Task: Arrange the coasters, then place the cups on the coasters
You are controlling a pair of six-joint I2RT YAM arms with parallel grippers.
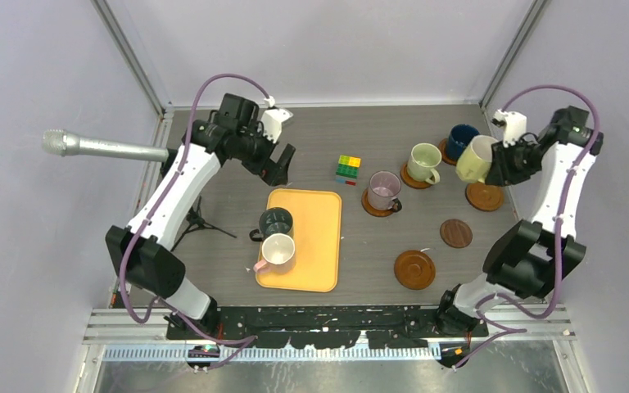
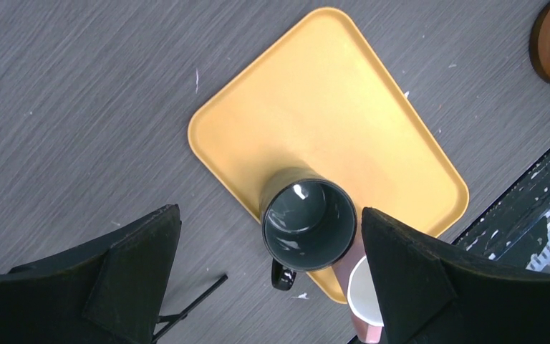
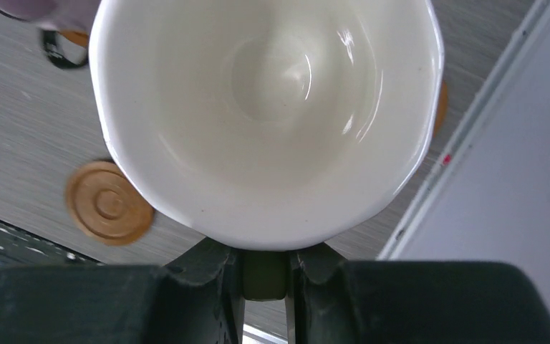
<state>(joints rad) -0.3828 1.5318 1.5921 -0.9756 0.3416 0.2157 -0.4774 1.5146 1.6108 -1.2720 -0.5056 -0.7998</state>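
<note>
Holding the pale yellow ceramic mug (image 1: 476, 158) tilted in the air, the right arm's fingers (image 3: 208, 287) are clamped narrowly on it, just above a bare round brown wooden coaster (image 1: 485, 196) on the grey surface (image 1: 368, 246). The left arm's fingers (image 2: 136, 279) stand wide apart above the yellow-orange rectangular tray (image 1: 318, 214). On the tray, a dark green mug (image 1: 276, 222) and a pink-cream mug (image 1: 278, 252) sit side by side. Farther right, the mauve mug (image 1: 383, 190), light green mug (image 1: 423, 161) and navy mug (image 1: 462, 141) each rest on a coaster.

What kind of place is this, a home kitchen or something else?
Probably a robotics lab test cell, not a home. Plain pale walls in a metal frame enclose the table, a left arm and a right arm are bolted at its near edge, and a microphone reaches in from the left.
</note>
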